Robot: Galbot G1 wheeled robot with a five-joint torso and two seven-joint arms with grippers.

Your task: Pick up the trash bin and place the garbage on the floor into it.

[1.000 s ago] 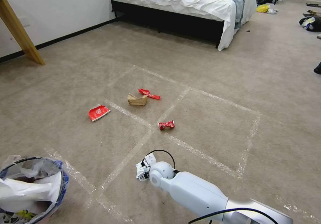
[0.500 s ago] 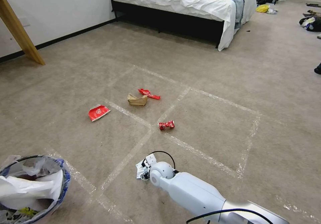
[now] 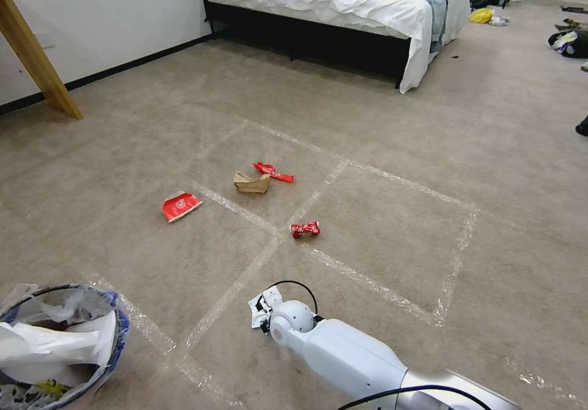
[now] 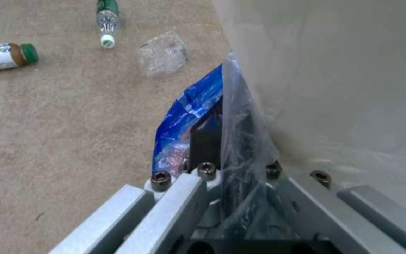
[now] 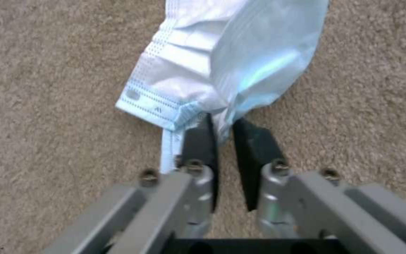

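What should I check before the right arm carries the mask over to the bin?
1. Grip on the mask: ok, the right gripper pinches one edge between its pads.
2. Mask lifted off the floor: cannot tell, carpet lies close beneath it.
3. Left gripper holding the bin: ok, shut on the rim and liner.
4. Room in the bin: ok, white paper sits inside but the opening is not full.
5. Path from mask to bin: ok, bare carpet and tape lines between them.
6. Litter left: not ok, the can, brown paper and wrappers lie farther out.
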